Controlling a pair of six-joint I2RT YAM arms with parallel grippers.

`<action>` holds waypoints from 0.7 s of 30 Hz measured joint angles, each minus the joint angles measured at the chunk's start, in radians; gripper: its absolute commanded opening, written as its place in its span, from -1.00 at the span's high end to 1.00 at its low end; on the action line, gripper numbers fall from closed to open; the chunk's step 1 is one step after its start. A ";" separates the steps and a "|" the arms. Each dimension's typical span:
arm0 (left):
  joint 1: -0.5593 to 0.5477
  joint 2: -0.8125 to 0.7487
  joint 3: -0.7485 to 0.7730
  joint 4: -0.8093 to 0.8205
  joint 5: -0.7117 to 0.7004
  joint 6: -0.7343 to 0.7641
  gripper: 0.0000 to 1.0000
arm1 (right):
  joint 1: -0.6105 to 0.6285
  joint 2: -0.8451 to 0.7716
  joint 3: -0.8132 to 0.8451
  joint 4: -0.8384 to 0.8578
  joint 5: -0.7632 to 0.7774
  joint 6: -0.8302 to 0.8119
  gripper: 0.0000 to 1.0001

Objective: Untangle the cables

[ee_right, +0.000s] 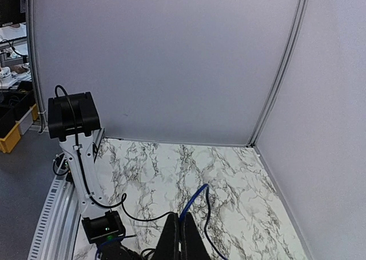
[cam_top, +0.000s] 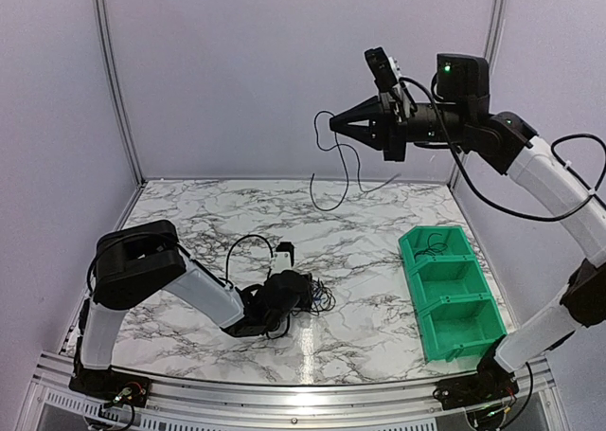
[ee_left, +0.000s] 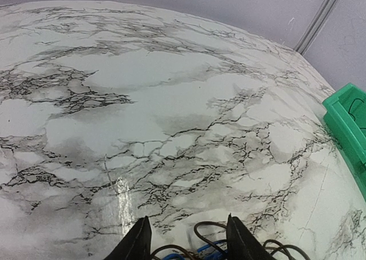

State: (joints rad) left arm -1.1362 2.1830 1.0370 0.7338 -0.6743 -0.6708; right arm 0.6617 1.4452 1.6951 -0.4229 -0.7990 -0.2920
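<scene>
A small tangle of blue and black cables (cam_top: pixel 322 299) lies on the marble table at front centre. My left gripper (cam_top: pixel 305 294) is low on the table, open, its fingers either side of the tangle's near loops (ee_left: pixel 213 246). My right gripper (cam_top: pixel 336 122) is raised high above the back of the table and shut on a single thin blue cable (ee_right: pixel 195 199). That cable hangs below it in loose loops (cam_top: pixel 332 170) towards the table. In the right wrist view the fingertips (ee_right: pixel 182 218) are pressed together on the strand.
A green three-compartment bin (cam_top: pixel 451 290) stands at the right, with a thin black wire in its far compartment (cam_top: pixel 435 246); its edge shows in the left wrist view (ee_left: pixel 345 116). Walls close the back and sides. The left arm's base (ee_right: pixel 71 118) shows in the right wrist view.
</scene>
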 measured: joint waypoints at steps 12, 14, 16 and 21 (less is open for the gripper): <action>0.000 -0.235 -0.083 -0.048 0.074 0.211 -0.35 | -0.046 -0.047 -0.206 -0.007 0.109 -0.058 1.00; 0.000 -0.326 -0.084 -0.077 0.101 0.261 -0.40 | -0.080 -0.066 -0.236 -0.008 0.121 -0.063 1.00; 0.000 -0.422 -0.083 -0.108 0.118 0.306 -0.45 | -0.112 -0.090 -0.263 -0.009 0.133 -0.071 1.00; 0.000 -0.558 -0.014 -0.272 0.127 0.407 -0.59 | -0.185 -0.156 -0.330 -0.021 0.158 -0.098 1.00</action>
State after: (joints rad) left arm -1.1362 1.6245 1.0229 0.4614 -0.5468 -0.2642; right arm 0.4763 1.2888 1.3647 -0.4438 -0.6415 -0.3897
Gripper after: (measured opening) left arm 0.755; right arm 0.017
